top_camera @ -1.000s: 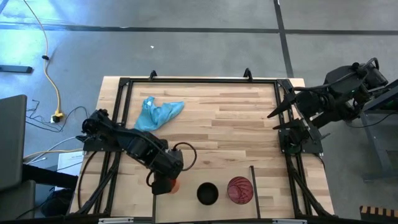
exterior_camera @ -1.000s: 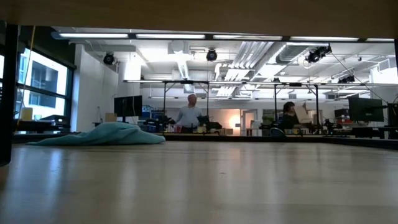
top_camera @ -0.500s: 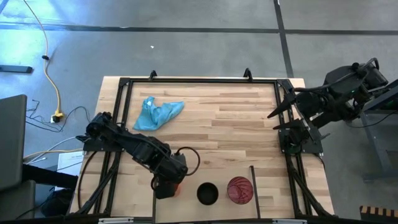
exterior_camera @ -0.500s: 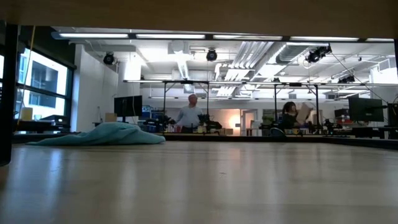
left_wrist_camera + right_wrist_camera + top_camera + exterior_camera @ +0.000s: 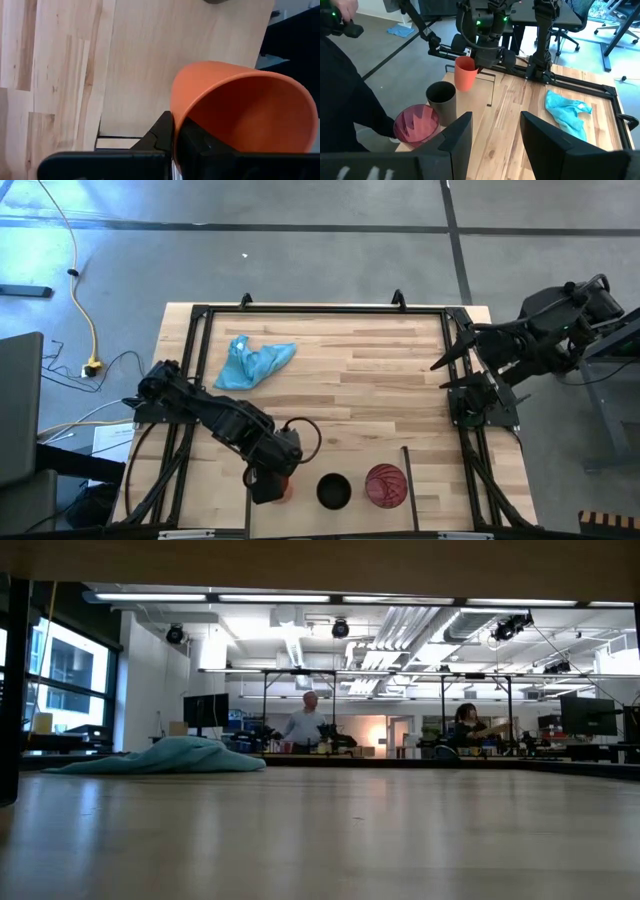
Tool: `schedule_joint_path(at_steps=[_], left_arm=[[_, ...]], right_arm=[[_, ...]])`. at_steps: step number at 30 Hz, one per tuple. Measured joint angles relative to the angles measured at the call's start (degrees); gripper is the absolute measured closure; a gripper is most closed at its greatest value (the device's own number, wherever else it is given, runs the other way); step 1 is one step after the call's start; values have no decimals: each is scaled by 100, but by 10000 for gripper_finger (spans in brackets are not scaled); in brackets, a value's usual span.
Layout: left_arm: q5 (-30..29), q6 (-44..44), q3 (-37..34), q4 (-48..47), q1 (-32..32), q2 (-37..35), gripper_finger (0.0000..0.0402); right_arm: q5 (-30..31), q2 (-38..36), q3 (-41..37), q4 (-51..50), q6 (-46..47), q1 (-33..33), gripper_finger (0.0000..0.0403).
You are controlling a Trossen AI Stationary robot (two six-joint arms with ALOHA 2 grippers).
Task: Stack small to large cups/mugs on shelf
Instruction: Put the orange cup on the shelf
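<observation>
High view: left gripper [image 5: 274,484] at seven o'clock of the table [image 5: 380,370], jaws pinching the rim of the orange cup [image 5: 465,72] lifted beside the black cup [image 5: 334,491] and red-pink cup [image 5: 385,485] on the shelf [image 5: 300,515]; right gripper [image 5: 492,130] parked at three o'clock, jaws part open; risk of slipping from so shallow a rim pinch.

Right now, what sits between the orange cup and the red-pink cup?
The black cup stands between the orange cup, held by the left gripper, and the red-pink cup, per the high view.
</observation>
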Motion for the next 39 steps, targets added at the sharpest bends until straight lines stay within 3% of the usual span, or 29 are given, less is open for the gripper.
schedule_joint_path(at_steps=[39], left_arm=[[-9,-102,0,-30,-208,160,402]], right_arm=[[-4,2,0,44,195,2,245]])
